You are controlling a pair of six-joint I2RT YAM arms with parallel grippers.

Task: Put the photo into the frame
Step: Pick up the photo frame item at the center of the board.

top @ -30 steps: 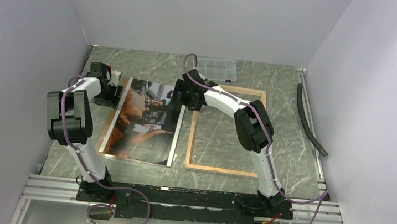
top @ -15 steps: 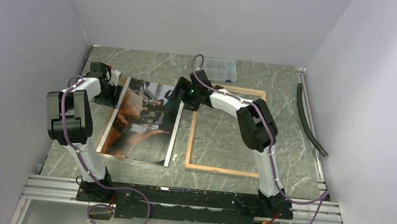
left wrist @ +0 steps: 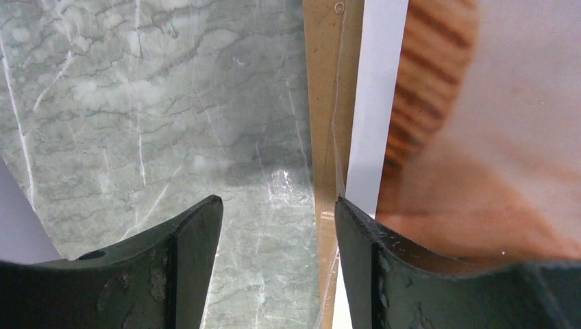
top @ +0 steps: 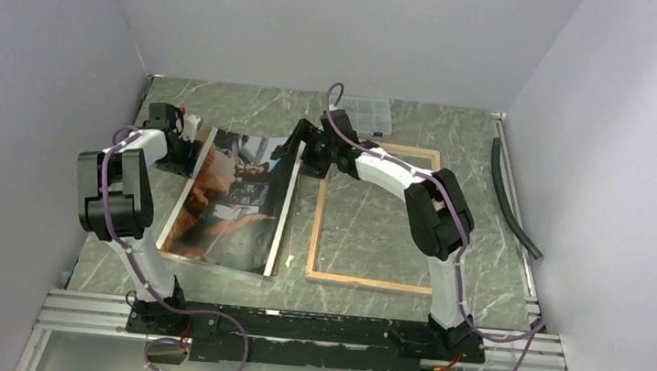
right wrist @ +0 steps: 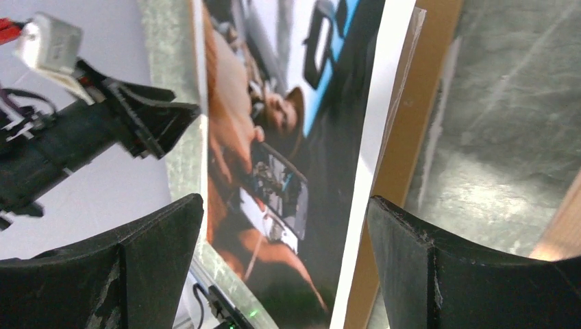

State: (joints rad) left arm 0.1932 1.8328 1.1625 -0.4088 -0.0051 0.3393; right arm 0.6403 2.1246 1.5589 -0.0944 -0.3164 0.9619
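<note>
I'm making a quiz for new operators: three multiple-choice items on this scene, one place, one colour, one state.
1. Where does the frame lie? A. right of the photo B. under the photo C. against the far wall
2. What colour is the frame's upward border? A. white B. black C. light wood
3. How is the left gripper? A. shut on the photo B. open C. shut empty
1 A: it lies flat beside the photo's right edge. 2 C: the top view shows wood. 3 B: its fingers stand apart.
</note>
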